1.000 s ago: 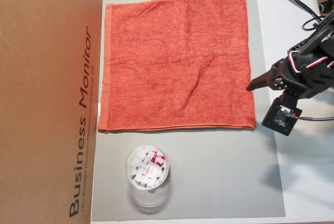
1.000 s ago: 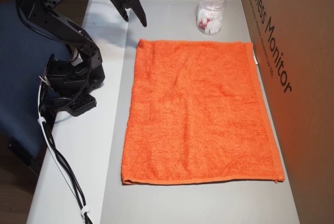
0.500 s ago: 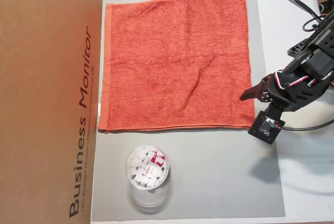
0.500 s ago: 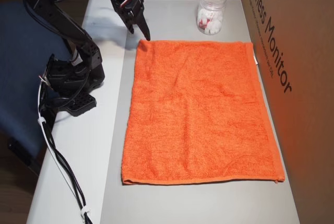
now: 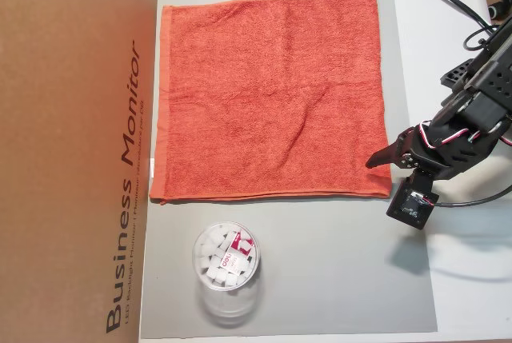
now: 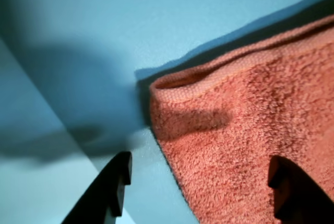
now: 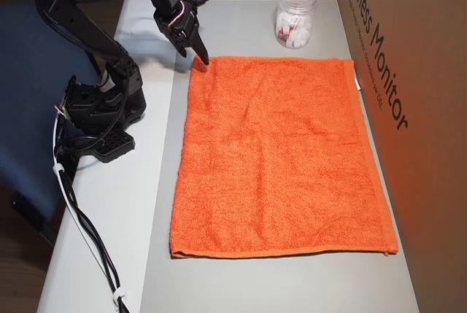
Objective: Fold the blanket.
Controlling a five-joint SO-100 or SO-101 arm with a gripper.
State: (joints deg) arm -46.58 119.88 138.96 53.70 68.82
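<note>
While the orange-red terry-cloth blanket lies flat and folded double on the grey mat, the black two-finger tool sits at its near corner in one overhead view. In the wrist view, the tool is released, its fingertips straddling the hemmed corner directly ahead. In the other overhead view, the blanket's long axis runs away from the tool.

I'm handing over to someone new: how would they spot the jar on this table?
Start at the big orange blanket lying flat on the grey mat. Beside one of its hemmed edges, close to the brown cardboard box, stands a clear plastic jar of small white pieces. It is the only transparent, upright container there.
</note>
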